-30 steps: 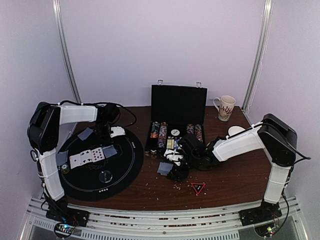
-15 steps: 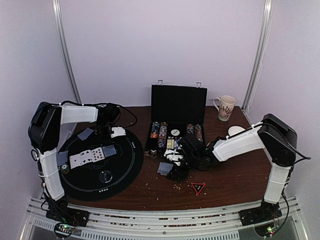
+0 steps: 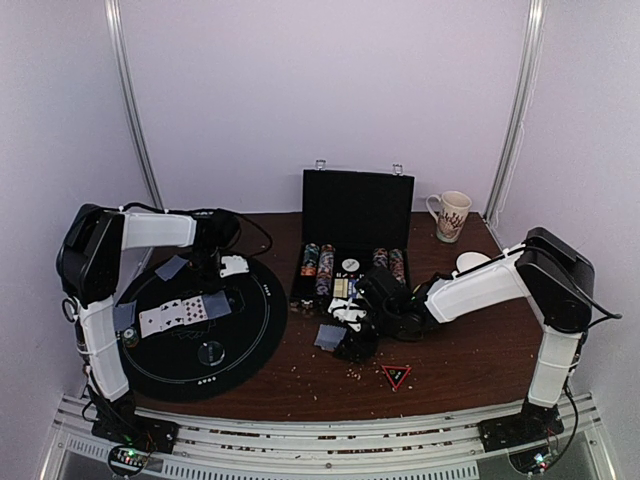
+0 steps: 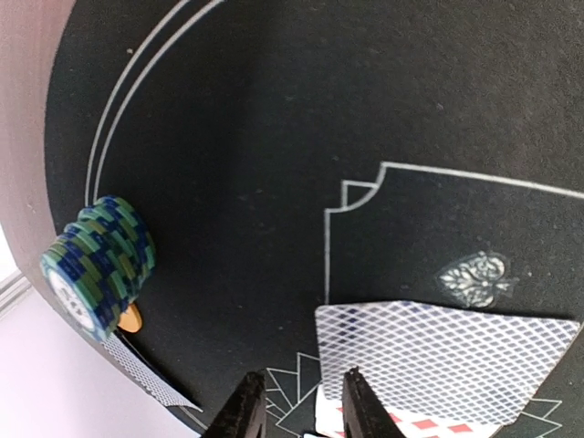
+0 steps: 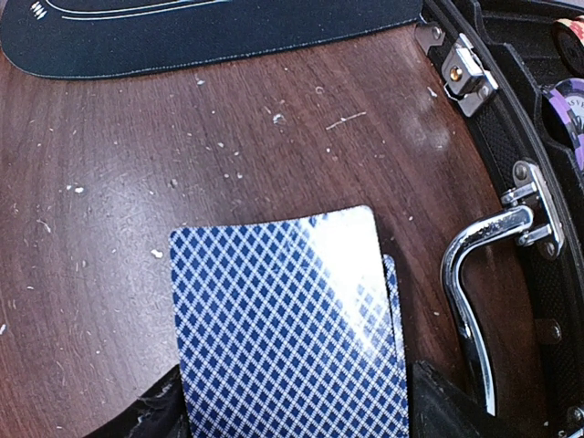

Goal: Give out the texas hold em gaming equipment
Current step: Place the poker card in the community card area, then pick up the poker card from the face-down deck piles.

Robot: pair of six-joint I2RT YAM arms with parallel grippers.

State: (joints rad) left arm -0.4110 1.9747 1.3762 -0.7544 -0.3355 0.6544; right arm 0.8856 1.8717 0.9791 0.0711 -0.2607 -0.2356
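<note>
left arm (image 3: pixel 150 230) and right arm (image 3: pixel 480 285): white link shells, black joint housings. black cable (image 3: pixel 262 232) loops off the left wrist. one black base (image 3: pixel 135 432) per arm. left gripper (image 4: pixel 301 411): two black fingers, rounded tips.

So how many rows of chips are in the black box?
4. Two rows sit side by side at the left end of the box, two more at its right end. The right arm covers the front, so more could be hidden.
</note>
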